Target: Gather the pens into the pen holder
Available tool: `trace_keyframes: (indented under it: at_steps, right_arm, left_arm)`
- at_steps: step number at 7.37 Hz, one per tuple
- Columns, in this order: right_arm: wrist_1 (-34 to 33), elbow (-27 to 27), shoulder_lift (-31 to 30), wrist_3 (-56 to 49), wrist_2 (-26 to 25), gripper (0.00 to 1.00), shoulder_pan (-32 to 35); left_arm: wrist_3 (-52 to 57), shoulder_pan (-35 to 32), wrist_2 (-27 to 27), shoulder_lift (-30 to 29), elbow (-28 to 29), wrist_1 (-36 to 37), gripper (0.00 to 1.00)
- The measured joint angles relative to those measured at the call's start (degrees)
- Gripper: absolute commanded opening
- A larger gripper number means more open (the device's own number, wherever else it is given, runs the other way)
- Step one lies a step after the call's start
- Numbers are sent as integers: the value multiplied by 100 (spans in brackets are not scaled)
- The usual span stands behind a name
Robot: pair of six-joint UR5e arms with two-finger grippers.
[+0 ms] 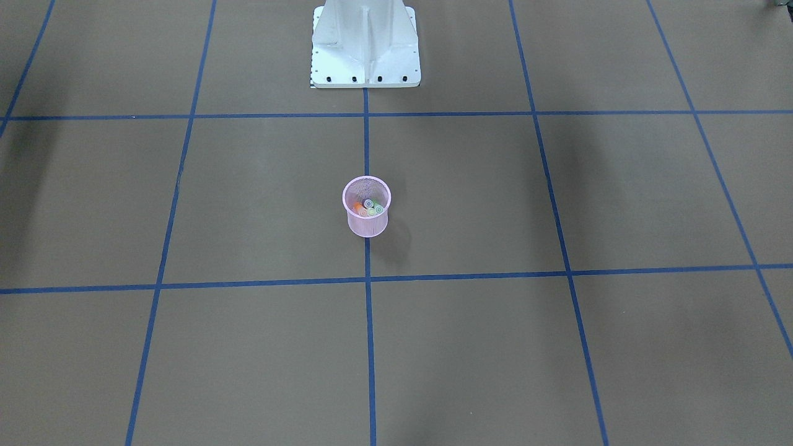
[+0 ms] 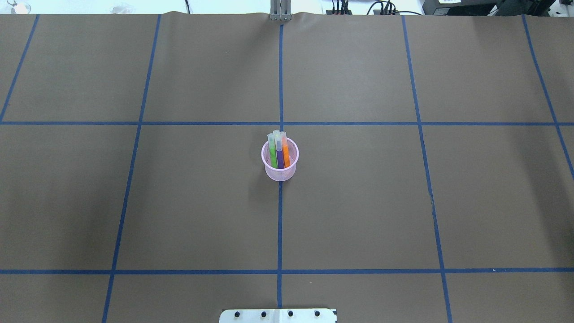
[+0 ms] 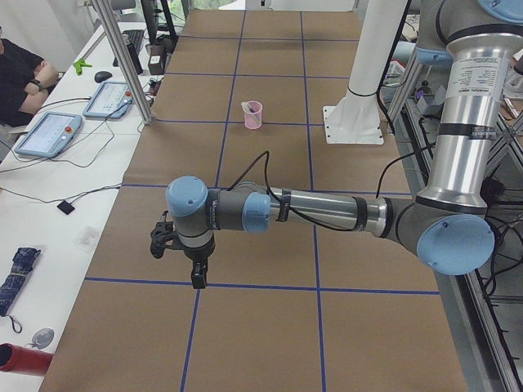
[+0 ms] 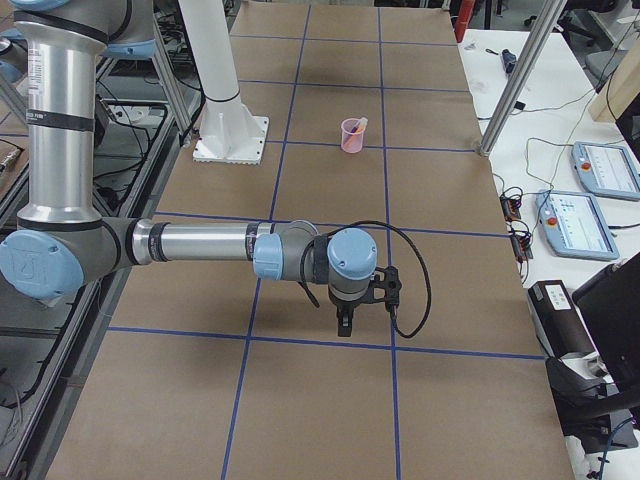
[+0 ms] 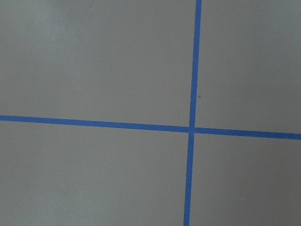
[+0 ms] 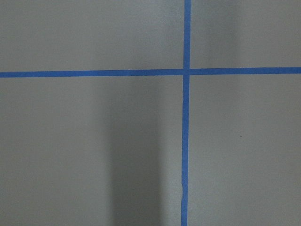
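Overhead exterior: pens stand in the cup, looks done, don't bump it. Left gripper and right gripper: can't tell how the jaws stand.

Nothing on the bench or around it can be read with certainty. The left arm's wrist housing carries a strip of small lettering, too fine to make out. The tablet screens on the side desk show only blurred patches.
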Motion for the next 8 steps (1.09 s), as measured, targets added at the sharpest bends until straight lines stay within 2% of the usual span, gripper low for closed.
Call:
trace_keyframes:
  at_steps: [8]
  right_arm:
    - [9, 29, 67, -12, -459, 99, 3]
  left_arm:
    - [-9, 17, 56, -9, -10, -18, 99]
